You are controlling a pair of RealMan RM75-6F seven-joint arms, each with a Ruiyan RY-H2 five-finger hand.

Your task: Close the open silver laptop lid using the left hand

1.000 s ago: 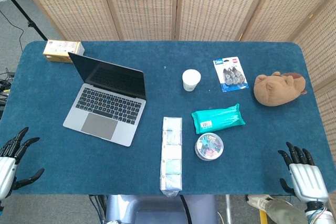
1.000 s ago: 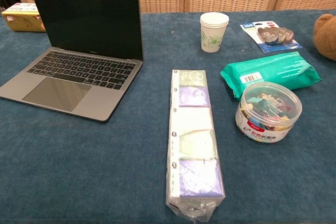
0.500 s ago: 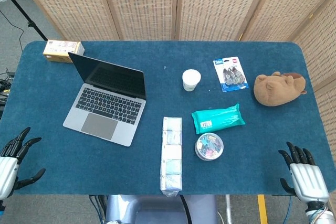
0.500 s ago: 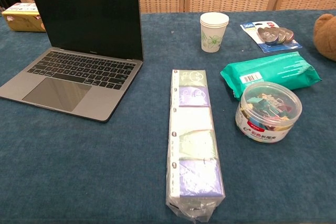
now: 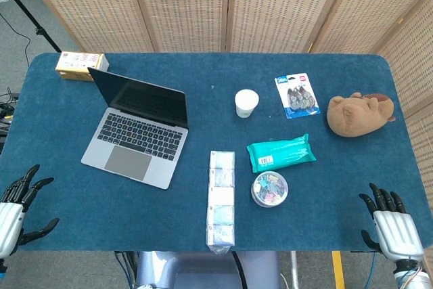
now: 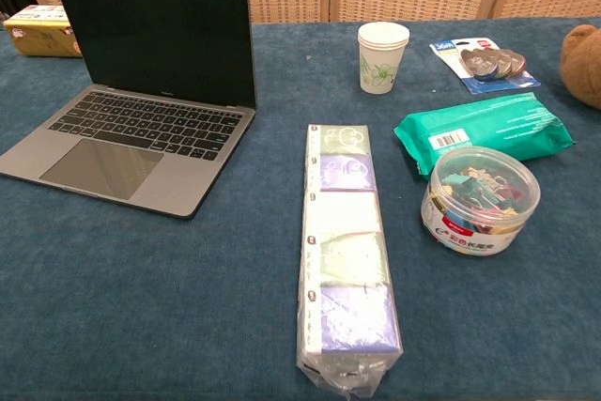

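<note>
The silver laptop [image 5: 135, 142] [image 6: 131, 133] sits open on the left part of the blue table, its dark screen [image 5: 142, 101] [image 6: 150, 21] upright and its keyboard facing the near edge. My left hand [image 5: 15, 209] hovers at the table's near left corner, well clear of the laptop, fingers spread and holding nothing. My right hand [image 5: 390, 229] is at the near right corner, fingers apart and empty. Neither hand appears in the chest view.
A long tissue pack [image 5: 222, 197] lies right of the laptop. A white paper cup [image 5: 246, 103], a green wipes pack [image 5: 281, 152], a tub of clips [image 5: 269, 189], a blister pack [image 5: 297, 96] and a brown plush [image 5: 358, 114] fill the right half. A small box [image 5: 80, 65] sits behind the laptop.
My left hand has stayed in place at the table corner. The laptop and all else have stayed put.
</note>
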